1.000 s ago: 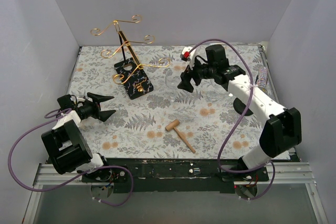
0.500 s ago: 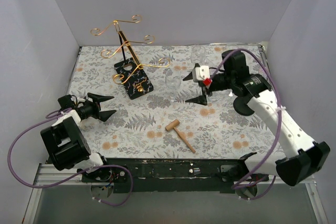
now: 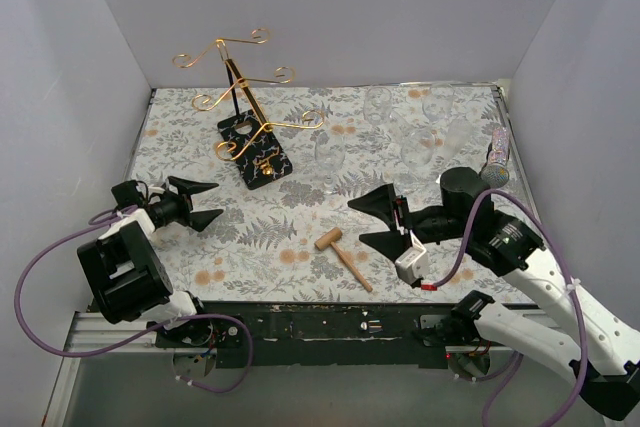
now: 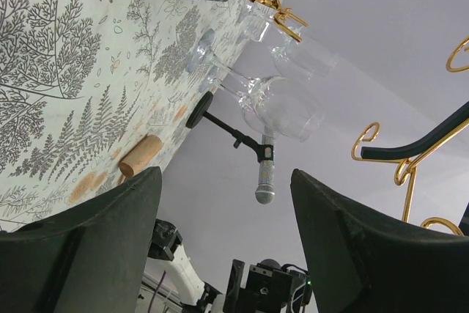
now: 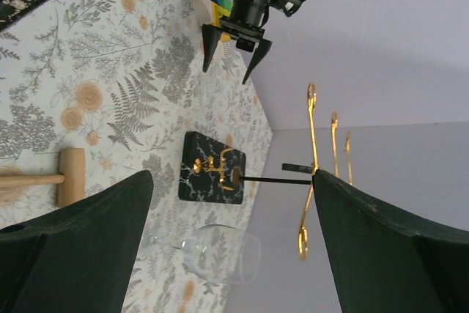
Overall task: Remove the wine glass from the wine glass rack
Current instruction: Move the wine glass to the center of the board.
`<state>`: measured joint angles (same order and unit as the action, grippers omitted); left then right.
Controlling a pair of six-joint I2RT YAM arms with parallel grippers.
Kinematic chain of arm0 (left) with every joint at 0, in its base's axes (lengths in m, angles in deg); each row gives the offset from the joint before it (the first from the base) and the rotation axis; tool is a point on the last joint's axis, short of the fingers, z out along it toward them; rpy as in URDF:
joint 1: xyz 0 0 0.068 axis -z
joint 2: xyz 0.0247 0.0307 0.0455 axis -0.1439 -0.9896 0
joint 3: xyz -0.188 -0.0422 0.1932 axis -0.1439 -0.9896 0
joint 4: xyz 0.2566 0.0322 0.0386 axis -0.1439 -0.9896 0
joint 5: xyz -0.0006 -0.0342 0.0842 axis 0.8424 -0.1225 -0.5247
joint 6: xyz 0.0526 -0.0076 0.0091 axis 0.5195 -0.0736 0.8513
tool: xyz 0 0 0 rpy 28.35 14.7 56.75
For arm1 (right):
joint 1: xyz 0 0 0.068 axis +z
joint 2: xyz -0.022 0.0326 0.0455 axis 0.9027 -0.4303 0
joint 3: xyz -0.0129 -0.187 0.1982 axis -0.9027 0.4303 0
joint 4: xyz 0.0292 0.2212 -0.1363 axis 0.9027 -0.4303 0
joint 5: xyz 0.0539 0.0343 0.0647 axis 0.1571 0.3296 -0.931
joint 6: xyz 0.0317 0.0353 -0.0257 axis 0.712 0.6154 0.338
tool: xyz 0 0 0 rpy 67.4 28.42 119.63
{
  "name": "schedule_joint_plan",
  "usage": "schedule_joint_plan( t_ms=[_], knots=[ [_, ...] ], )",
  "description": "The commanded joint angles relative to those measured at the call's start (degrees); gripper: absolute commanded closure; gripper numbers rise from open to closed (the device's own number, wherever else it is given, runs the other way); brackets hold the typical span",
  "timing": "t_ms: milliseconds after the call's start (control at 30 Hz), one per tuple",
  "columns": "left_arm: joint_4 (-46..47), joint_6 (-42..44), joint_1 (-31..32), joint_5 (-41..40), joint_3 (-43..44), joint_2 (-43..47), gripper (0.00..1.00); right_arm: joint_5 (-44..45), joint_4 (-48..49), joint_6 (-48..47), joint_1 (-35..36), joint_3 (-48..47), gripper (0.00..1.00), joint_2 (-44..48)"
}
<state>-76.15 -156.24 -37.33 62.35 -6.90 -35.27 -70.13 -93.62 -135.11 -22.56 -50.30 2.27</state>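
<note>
Both grippers gape empty, the left gripper at the table's 8 o'clock and the right gripper at 5 o'clock. The wine glass stands upright on the table, just beside the rack at its 3 o'clock.

the surface in front of me is covered edge to edge with a pale print of grey ferns and orange flowers. the wine glass rack stands on it at the back left, its black base flat on the print. just right of that base a wine glass stands upright, apart from the rack. other clear glasses stand grouped at the back right. a wooden mallet lies near the front middle, handle angled toward the near edge. a glittery microphone is at the right edge.
</note>
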Motion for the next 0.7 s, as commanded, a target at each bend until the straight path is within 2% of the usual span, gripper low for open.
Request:
schedule_joint_plan(
  t_ms=[0, 200, 233, 300, 367, 400, 433, 500, 567, 600, 667],
  knots=[
    [0.10, 0.06, 0.41, 1.83, 1.12, 0.65, 0.29, -0.24, 5.98, -8.98, 1.37, -0.24, 0.02, 1.13],
    [-0.96, 0.67, 0.58, 2.45, 1.29, 1.09, 0.29, 1.42, 4.46, -8.98, 3.04, -1.04, 0.03, -0.10],
    [-1.04, 0.76, 0.58, 2.54, 1.30, 1.09, 0.29, 1.78, 4.90, -8.20, 3.48, -0.77, 0.07, -0.10],
    [-1.22, 0.76, 0.58, 2.62, 1.38, 1.00, 0.29, 2.30, 5.17, -6.96, 3.83, -1.03, 0.20, -0.36],
    [-1.40, 0.85, 0.67, 2.71, 1.65, 0.83, 0.29, 2.66, 4.99, -5.82, 4.19, -1.65, 0.49, -0.98],
    [-1.48, 0.94, 0.67, 2.71, 1.73, 0.74, 0.29, 2.92, 5.78, -5.21, 4.19, -1.48, 0.52, -1.07],
    [-1.49, 0.94, 0.58, 2.80, 1.82, 0.65, 0.29, 3.44, 6.74, -4.33, 4.36, -1.21, 0.53, -1.07],
    [-1.57, 0.94, 0.67, 2.89, 2.26, 0.39, 0.29, 5.37, 10.94, 0.30, 4.63, -0.51, 0.44, -1.16],
    [-1.84, 1.11, 0.76, 2.89, 2.70, -0.05, 0.29, 11.24, 19.54, 13.28, 4.89, -0.94, 0.29, -2.38],
    [-2.10, 1.20, 0.67, 2.98, 3.14, -0.23, 0.29, 16.40, 22.54, 21.17, 4.89, -3.30, 0.25, -4.56],
    [-2.71, 1.64, 0.76, 3.15, 4.02, -0.84, 0.29, 29.04, 21.71, 34.19, 4.72, -12.32, 0.16, -11.57]
  ],
)
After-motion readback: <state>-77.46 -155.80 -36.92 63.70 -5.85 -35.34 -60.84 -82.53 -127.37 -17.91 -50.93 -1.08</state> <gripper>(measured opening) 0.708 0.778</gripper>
